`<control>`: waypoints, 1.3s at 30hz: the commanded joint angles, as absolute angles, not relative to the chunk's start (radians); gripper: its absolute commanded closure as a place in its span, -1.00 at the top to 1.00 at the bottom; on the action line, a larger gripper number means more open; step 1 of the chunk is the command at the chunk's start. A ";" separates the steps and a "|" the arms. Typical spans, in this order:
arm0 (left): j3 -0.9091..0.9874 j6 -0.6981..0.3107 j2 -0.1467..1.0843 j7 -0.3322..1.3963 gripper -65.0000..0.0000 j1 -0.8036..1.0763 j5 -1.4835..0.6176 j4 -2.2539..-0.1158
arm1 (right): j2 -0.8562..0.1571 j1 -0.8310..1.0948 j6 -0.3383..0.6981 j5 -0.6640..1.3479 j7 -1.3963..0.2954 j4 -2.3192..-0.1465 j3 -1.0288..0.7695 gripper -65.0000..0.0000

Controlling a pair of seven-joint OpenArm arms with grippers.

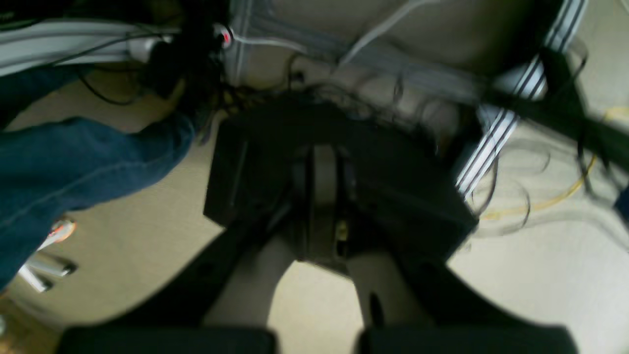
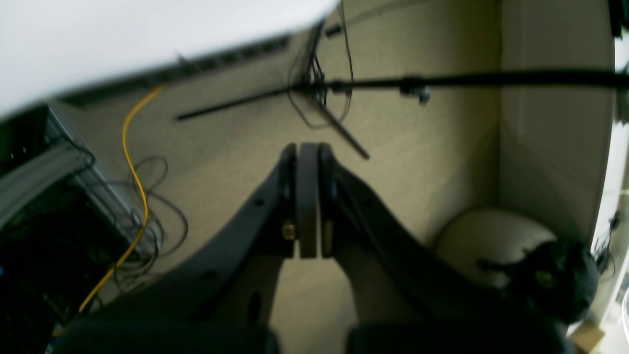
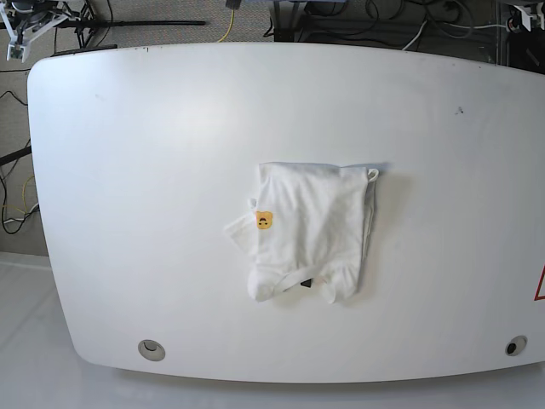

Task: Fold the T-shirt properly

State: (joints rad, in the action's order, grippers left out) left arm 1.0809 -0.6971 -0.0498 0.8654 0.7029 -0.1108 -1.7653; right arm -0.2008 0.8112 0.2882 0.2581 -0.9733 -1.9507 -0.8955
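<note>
The T-shirt (image 3: 311, 226) lies near the middle of the white table (image 3: 153, 170) in the base view, a white bundle folded into a rough rectangle. A small yellow bear patch (image 3: 265, 221) shows on its left side. My right gripper appears in the top left corner of the base view. In the left wrist view my left gripper (image 1: 324, 162) is shut with nothing in it, hanging over the floor and a dark box. My right gripper (image 2: 308, 152) is shut and empty too, off the table's edge above the carpet. Neither wrist view shows the T-shirt.
A person's leg in blue jeans (image 1: 73, 162) stands near the left arm. Cables, a yellow cord (image 2: 135, 162) and a black stand pole (image 2: 442, 81) lie on the floor. The table's white edge (image 2: 123, 39) is above the right gripper. Two grommet holes (image 3: 152, 348) sit near the front edge.
</note>
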 commanded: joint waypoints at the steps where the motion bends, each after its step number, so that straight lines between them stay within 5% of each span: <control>1: 1.032 -0.698 -0.051 0.860 -1.00 0.720 -0.050 -1.744 | -0.186 0.846 0.291 0.255 -0.947 -1.926 -0.898 -1.00; 15: 0.757 -0.698 -0.051 0.728 -1.00 0.720 0.133 -1.489 | -0.157 0.866 0.298 0.128 -0.687 -1.554 -0.705 -1.00; 24: 0.595 -0.698 -0.050 0.556 -1.00 0.682 0.320 -1.257 | -0.130 0.731 0.437 -0.025 -0.539 -1.204 -0.679 -1.00; 39: 0.634 -0.657 -0.024 0.193 -1.00 0.421 0.673 -0.730 | -0.124 0.389 0.495 -0.357 -0.099 -0.438 -0.682 -1.00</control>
State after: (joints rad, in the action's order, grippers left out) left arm 0.6144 -0.6891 -0.0456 0.2222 0.4370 0.6441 -0.7918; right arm -0.1112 0.4103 0.4973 -0.3389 -0.1390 -0.5213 -0.6792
